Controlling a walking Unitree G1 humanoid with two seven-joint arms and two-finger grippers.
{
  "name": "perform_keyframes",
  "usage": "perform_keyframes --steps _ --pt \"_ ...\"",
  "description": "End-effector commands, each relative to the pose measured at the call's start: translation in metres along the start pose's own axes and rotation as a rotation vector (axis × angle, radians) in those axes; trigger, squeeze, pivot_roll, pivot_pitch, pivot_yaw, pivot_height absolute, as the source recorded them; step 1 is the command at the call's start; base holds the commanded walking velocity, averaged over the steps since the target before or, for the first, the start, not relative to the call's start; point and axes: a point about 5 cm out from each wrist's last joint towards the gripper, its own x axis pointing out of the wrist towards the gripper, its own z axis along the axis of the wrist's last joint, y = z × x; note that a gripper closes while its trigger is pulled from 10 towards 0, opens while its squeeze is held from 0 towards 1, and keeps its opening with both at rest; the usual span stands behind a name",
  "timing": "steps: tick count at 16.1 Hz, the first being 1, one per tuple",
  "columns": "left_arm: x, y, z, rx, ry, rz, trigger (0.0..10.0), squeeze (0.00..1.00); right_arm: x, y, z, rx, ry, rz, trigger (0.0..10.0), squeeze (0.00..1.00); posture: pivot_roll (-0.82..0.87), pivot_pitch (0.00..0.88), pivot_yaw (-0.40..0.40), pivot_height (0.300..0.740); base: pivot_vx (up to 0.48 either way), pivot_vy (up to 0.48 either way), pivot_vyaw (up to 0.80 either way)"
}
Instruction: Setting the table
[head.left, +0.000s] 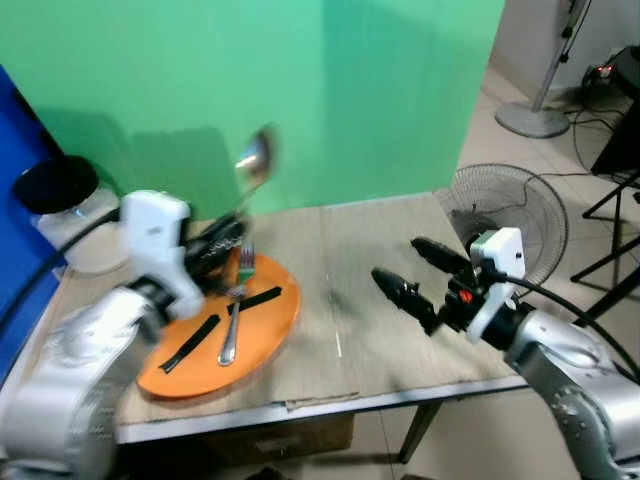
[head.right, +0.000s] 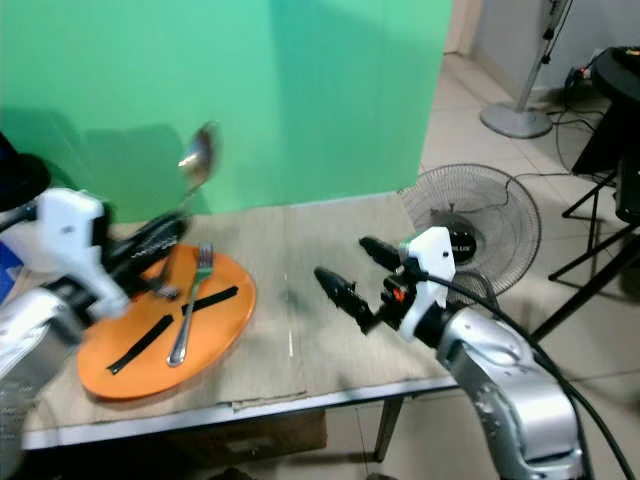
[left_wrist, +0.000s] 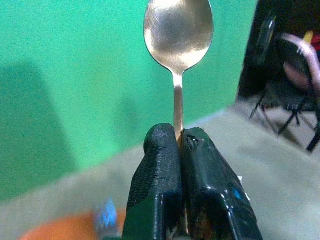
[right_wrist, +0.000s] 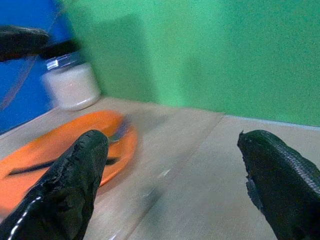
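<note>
My left gripper (head.left: 232, 238) is shut on the handle of a metal spoon (head.left: 255, 160), held up over the far edge of an orange plate (head.left: 270, 325). In the left wrist view the spoon (left_wrist: 178, 30) stands bowl-up out of the closed fingers (left_wrist: 160, 185). On the plate lie a fork (head.left: 236, 300) and two black strips (head.left: 190, 343). My right gripper (head.left: 410, 272) hovers open and empty over the right part of the wooden table (head.left: 370, 340). Its fingers (right_wrist: 75, 185) point toward the plate (right_wrist: 60, 145).
A white jar with a black lid (head.left: 62, 205) stands at the table's back left, beside a blue panel. A green screen backs the table. A floor fan (head.left: 515, 215) stands just past the table's right end, and stands and cables lie farther right.
</note>
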Motion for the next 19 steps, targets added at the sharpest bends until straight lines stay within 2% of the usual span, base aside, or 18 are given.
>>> perform_keyframes --steps 1,3,4,9,11,13,16,19 --pt "0.003 -0.002 0.003 0.027 -0.036 0.048 10.0 0.0 -0.003 -0.009 0.007 -0.018 -0.047 -0.146 10.0 0.0 -0.1 0.0 0.112 0.74 0.0 0.0 -0.77" --pt "0.009 -0.008 0.0 0.044 -0.046 0.094 10.0 0.0 -0.007 -0.014 0.011 -0.018 -0.105 -0.279 10.0 0.0 -0.11 0.0 0.113 0.74 0.0 0.0 -0.78" --pt "0.01 -0.013 -0.007 0.099 -0.035 0.125 10.0 0.0 -0.011 -0.011 0.011 -0.026 -0.103 -0.323 10.0 0.0 -0.12 0.0 0.107 0.74 0.0 0.0 -0.79" --pt "0.011 -0.02 -0.028 0.147 -0.027 0.214 10.0 0.0 -0.02 -0.007 0.001 -0.01 -0.037 -0.409 10.0 0.0 -0.14 0.0 0.103 0.74 0.0 0.0 -0.8" --pt "0.001 -0.017 -0.038 0.123 -0.002 0.31 10.0 0.0 -0.024 -0.003 -0.003 -0.018 -0.006 -0.427 10.0 0.0 -0.15 0.0 0.088 0.74 0.0 0.0 -0.79" --pt "-0.003 -0.017 -0.039 0.112 0.0 0.33 10.0 0.0 -0.025 -0.002 -0.004 -0.017 0.001 -0.43 10.0 0.0 -0.14 0.0 0.083 0.74 0.0 0.0 -0.8" --pt "-0.015 -0.013 -0.041 0.154 -0.019 0.384 10.0 0.0 -0.027 -0.006 -0.004 0.006 0.014 -0.453 10.0 0.0 -0.14 0.0 0.077 0.74 0.0 0.0 -0.79" --pt "-0.02 -0.014 -0.044 0.14 -0.024 0.414 10.0 0.0 -0.028 -0.007 -0.004 -0.009 0.027 -0.442 10.0 0.0 -0.14 0.0 0.07 0.74 0.0 0.0 -0.8"
